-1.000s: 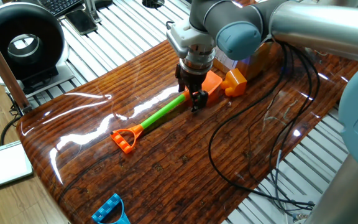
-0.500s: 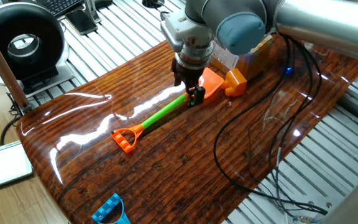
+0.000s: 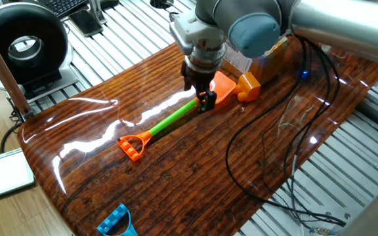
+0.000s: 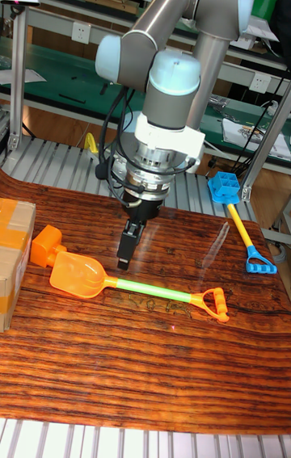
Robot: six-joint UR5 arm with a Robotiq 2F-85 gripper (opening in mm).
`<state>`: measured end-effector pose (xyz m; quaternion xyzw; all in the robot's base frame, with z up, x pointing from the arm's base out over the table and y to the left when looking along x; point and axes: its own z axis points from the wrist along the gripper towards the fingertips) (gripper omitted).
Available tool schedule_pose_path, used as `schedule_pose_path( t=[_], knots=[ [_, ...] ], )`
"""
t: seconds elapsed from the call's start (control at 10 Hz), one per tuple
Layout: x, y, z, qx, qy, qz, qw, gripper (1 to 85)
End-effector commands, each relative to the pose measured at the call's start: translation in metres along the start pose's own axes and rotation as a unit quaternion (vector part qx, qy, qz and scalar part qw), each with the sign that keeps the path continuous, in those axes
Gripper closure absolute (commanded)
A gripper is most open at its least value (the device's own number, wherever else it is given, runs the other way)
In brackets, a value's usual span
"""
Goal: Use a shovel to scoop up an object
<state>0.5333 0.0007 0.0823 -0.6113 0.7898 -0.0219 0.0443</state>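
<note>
The shovel lies flat on the wooden table, with its orange blade [image 3: 224, 87] [image 4: 77, 274], green shaft [image 3: 174, 118] [image 4: 153, 290] and orange loop end [image 3: 131, 147] [image 4: 217, 304]. The object, a small orange block [image 3: 248, 87] [image 4: 46, 246], sits right at the blade's tip. My gripper [image 3: 204, 98] [image 4: 124, 262] points down over the shaft where it meets the blade. It hangs just above the shaft, with its fingers apart to either side of it and holding nothing.
A brown cardboard box [image 3: 271, 58] [image 4: 11, 264] stands just behind the block. A blue shovel [image 3: 118, 221] lies at the table's near edge. Black cables [image 3: 268, 151] trail across the table.
Since one second ago my gripper has shifted slightly up and to the left along the shaft, uncovering more of the blade. The shovel and the block have not moved.
</note>
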Motion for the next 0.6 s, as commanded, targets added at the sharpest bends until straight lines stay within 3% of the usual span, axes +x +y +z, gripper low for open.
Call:
schedule_pose_path(
  t=[0.0,0.5],
  knots=[
    [-0.0032,-0.0029,-0.0054,0.003,-0.009,0.008,0.9999,8.3],
    [-0.0074,-0.0085,-0.0087,0.008,-0.016,0.020,0.9996,9.3]
  ],
)
